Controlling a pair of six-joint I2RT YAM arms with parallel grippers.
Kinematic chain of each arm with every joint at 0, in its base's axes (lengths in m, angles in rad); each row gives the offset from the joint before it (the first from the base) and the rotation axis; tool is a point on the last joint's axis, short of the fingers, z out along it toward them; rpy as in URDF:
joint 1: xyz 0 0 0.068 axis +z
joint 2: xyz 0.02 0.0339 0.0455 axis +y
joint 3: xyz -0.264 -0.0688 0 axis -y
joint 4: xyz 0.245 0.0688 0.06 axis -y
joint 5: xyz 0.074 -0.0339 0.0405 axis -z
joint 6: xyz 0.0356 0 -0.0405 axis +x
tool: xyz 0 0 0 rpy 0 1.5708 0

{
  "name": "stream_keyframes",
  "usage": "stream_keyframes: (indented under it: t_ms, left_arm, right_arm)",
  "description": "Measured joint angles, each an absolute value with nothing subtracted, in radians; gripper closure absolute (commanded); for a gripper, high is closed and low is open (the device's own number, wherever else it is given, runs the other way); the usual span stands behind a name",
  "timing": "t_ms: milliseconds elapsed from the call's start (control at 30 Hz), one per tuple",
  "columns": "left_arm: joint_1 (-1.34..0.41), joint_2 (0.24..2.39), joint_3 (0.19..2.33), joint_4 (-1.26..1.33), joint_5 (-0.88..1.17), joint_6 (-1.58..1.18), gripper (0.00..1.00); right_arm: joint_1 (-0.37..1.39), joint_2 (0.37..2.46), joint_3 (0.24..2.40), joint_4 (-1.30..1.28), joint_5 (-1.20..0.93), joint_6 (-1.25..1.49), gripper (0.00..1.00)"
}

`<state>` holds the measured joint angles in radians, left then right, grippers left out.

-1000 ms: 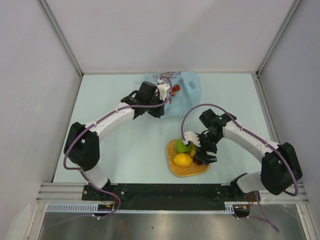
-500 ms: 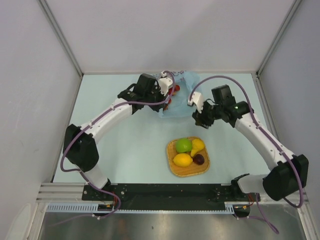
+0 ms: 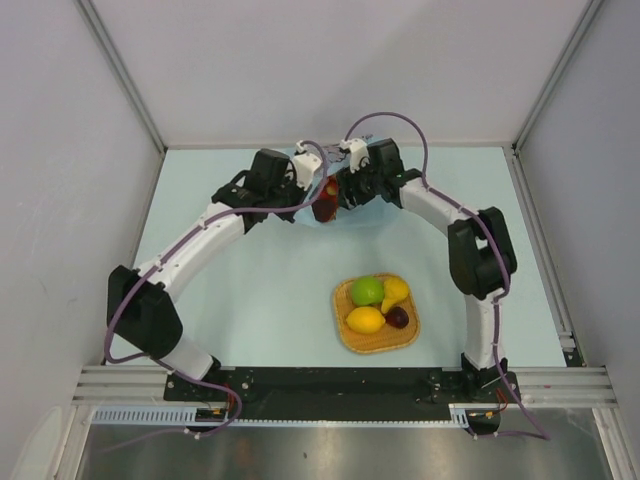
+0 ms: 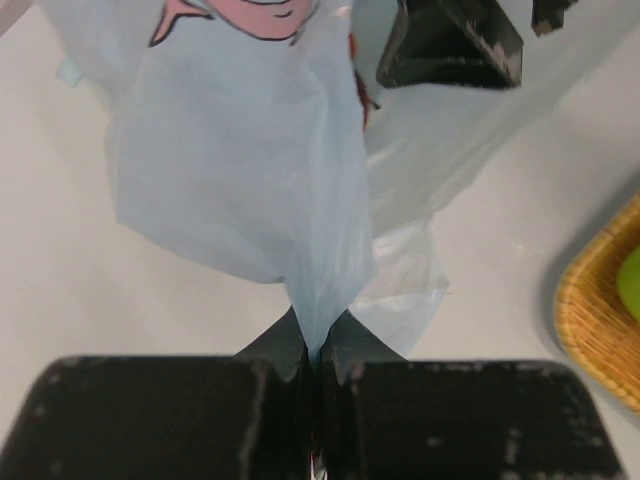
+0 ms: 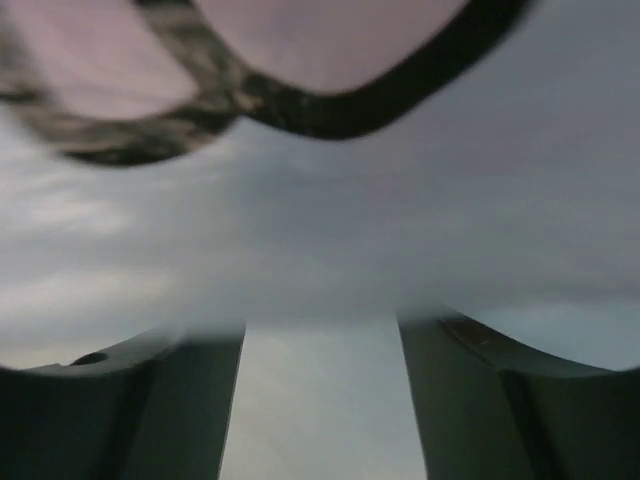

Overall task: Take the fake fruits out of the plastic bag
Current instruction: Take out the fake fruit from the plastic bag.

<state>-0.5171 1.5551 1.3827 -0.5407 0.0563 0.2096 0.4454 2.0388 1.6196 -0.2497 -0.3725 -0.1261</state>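
In the top view I am reaching both arms to the upper middle of the frame, where the plastic bag (image 3: 352,214) is lying bunched on the pale table (image 3: 250,290). My left gripper (image 3: 318,188) and my right gripper (image 3: 345,192) are working just beside each other over the bag, and a small red fruit (image 3: 327,203) is showing between them. At lower centre, well apart from the bag, the orange woven tray (image 3: 380,346) is carrying a green round fruit (image 3: 367,291), a yellow pear-like fruit (image 3: 397,291), a yellow lemon (image 3: 365,320) and a dark red fruit (image 3: 398,318).

In the left wrist view my left gripper (image 4: 318,350) is pinching a fold of the plastic bag (image 4: 240,180) at bottom centre, jaws fully closed on the light-blue film. The bag is spreading toward the top of the frame, its pink print at the upper edge. The dark fingers (image 4: 450,45) of my right gripper are poking in at the upper right. The tray (image 4: 595,320) is curving in at the right edge.

The right wrist view is blurring badly: the bag (image 5: 320,230) is sitting right against the lens, its pink-and-dark print across the top. My right gripper (image 5: 320,400) is standing with its jaws apart at the bottom, pale film filling the gap; I cannot tell whether they are touching it.
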Motion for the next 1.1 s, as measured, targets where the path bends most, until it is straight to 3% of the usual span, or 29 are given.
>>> stream_keyframes:
  t_ms: [267,467,667,700,800,1100]
  left_arm:
    - [-0.487,1.533,1.341,-0.525,0.001,0.202,0.98]
    - [-0.487,1.533,1.341,-0.524,0.015,0.191,0.99]
    - [-0.487,1.533,1.341,-0.524,0.033,0.183,1.0]
    - [-0.487,1.534,1.341,-0.524,0.034,0.182,1.0]
    - [-0.487,1.538,1.341,-0.521,0.041,0.174,1.0]
    - [-0.487,1.572,1.341,-0.512,0.064,0.148,1.0]
  right_arm:
    - [0.538,2.186,1.731,-0.203,-0.326,-0.105,0.02]
    - [0.58,2.252,1.77,-0.175,-0.225,-0.109,0.03]
    - [0.589,2.299,1.777,-0.164,-0.107,-0.143,0.17]
    - [0.589,2.299,1.774,-0.163,-0.094,-0.154,0.27]
    - [0.589,2.299,1.769,-0.143,-0.079,-0.188,0.44]
    - [0.572,2.183,1.692,-0.161,-0.156,-0.267,0.56]
